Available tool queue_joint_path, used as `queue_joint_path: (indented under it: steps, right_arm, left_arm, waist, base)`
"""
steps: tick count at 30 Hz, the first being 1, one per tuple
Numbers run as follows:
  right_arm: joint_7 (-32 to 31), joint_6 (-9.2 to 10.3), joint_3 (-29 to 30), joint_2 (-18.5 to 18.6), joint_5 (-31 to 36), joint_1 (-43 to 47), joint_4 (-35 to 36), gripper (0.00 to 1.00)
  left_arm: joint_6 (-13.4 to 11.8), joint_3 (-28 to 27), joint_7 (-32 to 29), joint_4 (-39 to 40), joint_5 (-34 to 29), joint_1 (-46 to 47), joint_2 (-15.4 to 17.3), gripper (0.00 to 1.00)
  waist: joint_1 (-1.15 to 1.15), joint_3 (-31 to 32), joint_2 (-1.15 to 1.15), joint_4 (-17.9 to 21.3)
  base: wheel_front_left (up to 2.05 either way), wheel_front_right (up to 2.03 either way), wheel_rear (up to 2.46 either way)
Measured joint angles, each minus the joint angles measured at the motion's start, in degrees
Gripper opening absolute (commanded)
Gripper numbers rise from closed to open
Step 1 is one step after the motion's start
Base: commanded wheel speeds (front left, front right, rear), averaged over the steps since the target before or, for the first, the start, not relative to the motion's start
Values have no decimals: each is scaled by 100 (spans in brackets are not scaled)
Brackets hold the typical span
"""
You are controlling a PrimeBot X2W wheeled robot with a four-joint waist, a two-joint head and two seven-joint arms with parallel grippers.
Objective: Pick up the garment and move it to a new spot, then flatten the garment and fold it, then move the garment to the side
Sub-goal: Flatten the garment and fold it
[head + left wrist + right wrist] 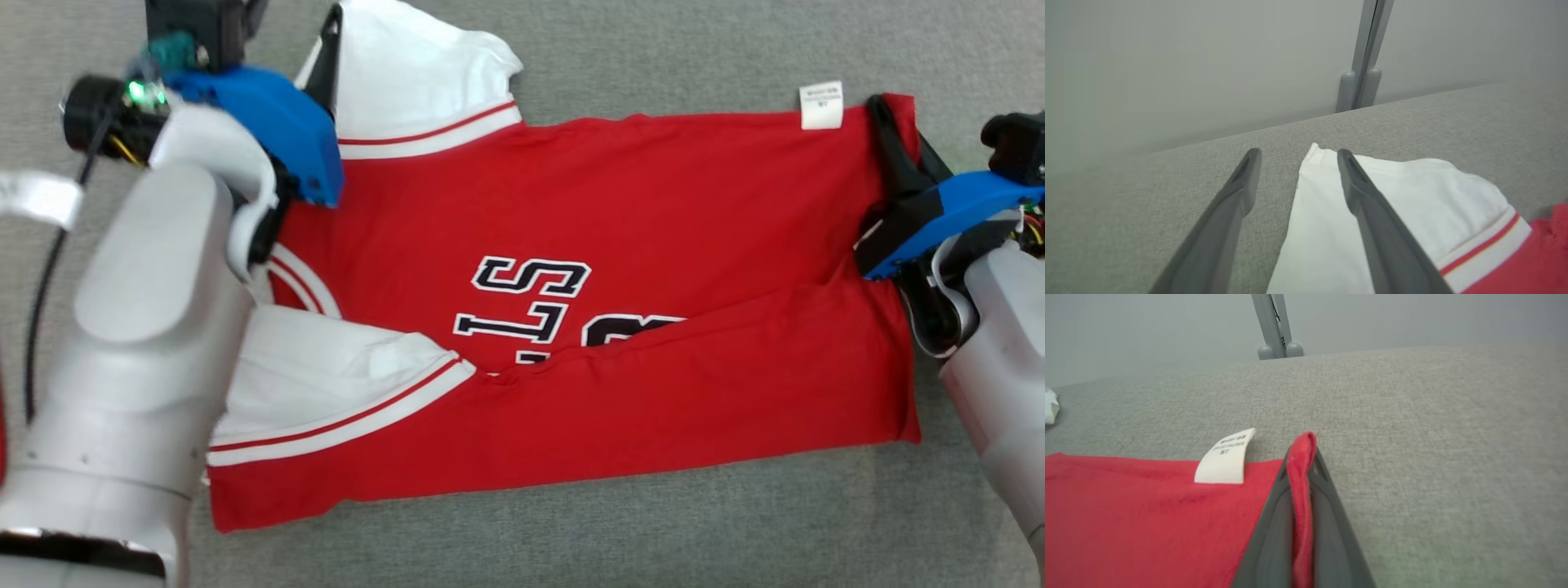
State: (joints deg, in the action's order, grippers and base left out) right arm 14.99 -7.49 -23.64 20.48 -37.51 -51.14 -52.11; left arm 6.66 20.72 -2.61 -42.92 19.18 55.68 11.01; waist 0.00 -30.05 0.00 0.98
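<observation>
The garment is a red jersey with white sleeves and black-and-white lettering, spread across the grey cloth surface with its near long edge folded over. My left gripper is at the far white sleeve. It is open, with one finger over the sleeve and the other over bare cloth. My right gripper is shut on the garment's red hem at the far right corner, beside a white label.
The grey surface ends at a far edge, with a grey post and a pale wall behind it. A black cable hangs beside my left forearm. Bare grey cloth lies right of the hem and in front of the garment.
</observation>
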Motion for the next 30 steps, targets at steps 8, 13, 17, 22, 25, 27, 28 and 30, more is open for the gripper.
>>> queue_joint_path:
  steps: [8,13,17,22,25,27,28,30]
  right_arm:
    - [7,-2,-222,-132,-156,-298,326,0]
    - [21,-7,-299,-183,-302,-438,543,0]
    - [21,-7,-330,-169,-355,-478,664,0]
    - [21,-7,-361,-134,-401,-475,709,0]
    - [21,-5,-363,-108,-412,-465,708,0]
    - [20,-5,-330,-80,-423,-458,704,0]
    - [20,-5,-292,-66,-422,-446,702,0]
    - [18,-5,-169,-36,-381,-399,692,0]
  left_arm:
    - [57,320,-1306,-269,414,806,426,100]
    - [76,513,-1547,-388,597,1048,627,100]
    - [77,536,-1513,-542,614,1202,701,100]
    - [77,771,-1604,-608,784,1250,668,0]
    - [78,946,-1559,-543,965,1240,652,0]
    - [78,989,-1339,-525,1007,1213,686,0]
    - [78,980,-1152,-521,1005,1203,711,0]
    - [70,984,-754,-492,942,1202,746,0]
  waist:
    - [0,-423,0,377]
    - [0,-660,0,575]
    - [0,-749,0,634]
    - [0,-750,0,633]
    - [0,-723,0,598]
    - [0,-694,0,557]
    - [0,-671,0,529]
    - [0,-595,0,456]
  base:
    - [0,0,0]
    - [0,0,0]
    - [0,0,0]
    - [0,0,0]
    - [0,0,0]
    - [0,0,0]
    - [0,0,0]
    - [0,0,0]
